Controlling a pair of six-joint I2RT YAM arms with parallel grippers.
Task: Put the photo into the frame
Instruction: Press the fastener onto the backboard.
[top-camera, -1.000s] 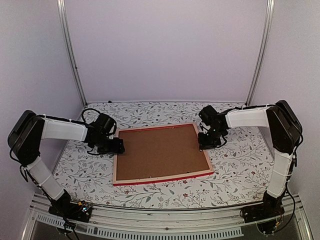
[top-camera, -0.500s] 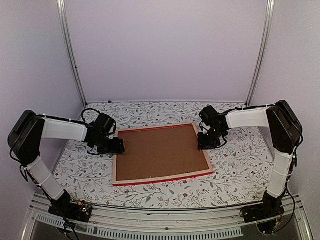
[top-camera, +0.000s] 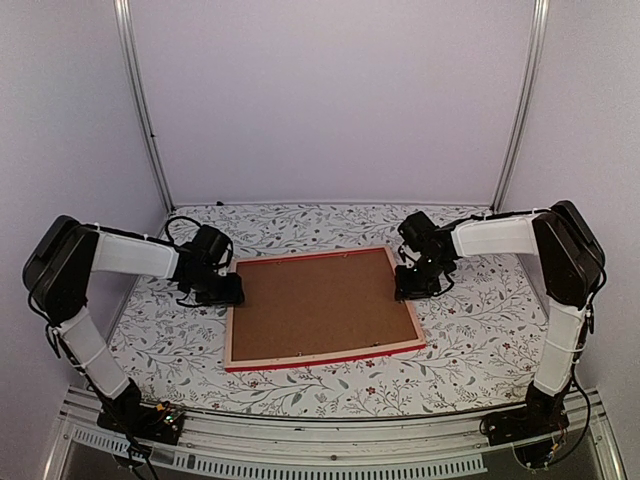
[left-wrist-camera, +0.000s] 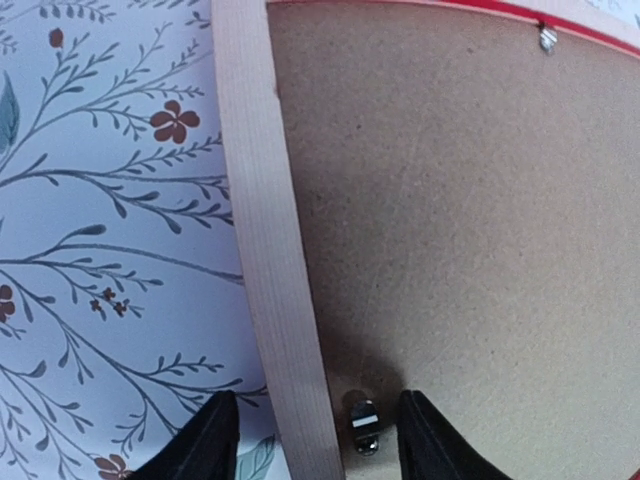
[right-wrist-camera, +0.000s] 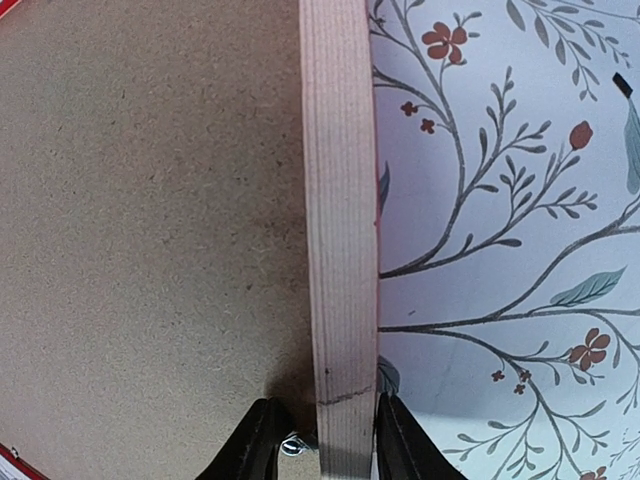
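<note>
The frame (top-camera: 325, 358) lies face down on the flowered table, pale wood back up and red edges showing. A brown backing board (top-camera: 318, 303) fills it, so the photo is hidden. My left gripper (top-camera: 232, 290) is open astride the left rail (left-wrist-camera: 265, 220), one finger over the cloth and the other over the board, with gaps on both sides (left-wrist-camera: 312, 440). A small metal tab (left-wrist-camera: 362, 425) sits between those fingers. My right gripper (top-camera: 405, 285) straddles the right rail (right-wrist-camera: 338, 200) closely (right-wrist-camera: 325, 440). Its outer finger is against the rail. Its inner finger stands slightly off, beside another tab (right-wrist-camera: 292, 445).
The flowered tablecloth (top-camera: 470, 330) surrounds the frame on all sides. Pale walls and two metal posts (top-camera: 140, 110) close in the back. Another tab (left-wrist-camera: 547, 38) shows on the board's far edge in the left wrist view.
The left arm's shoulder end shifted slightly and its jaws narrowed around the left rail. The right jaws widened a little on the right rail. The frame has not moved.
</note>
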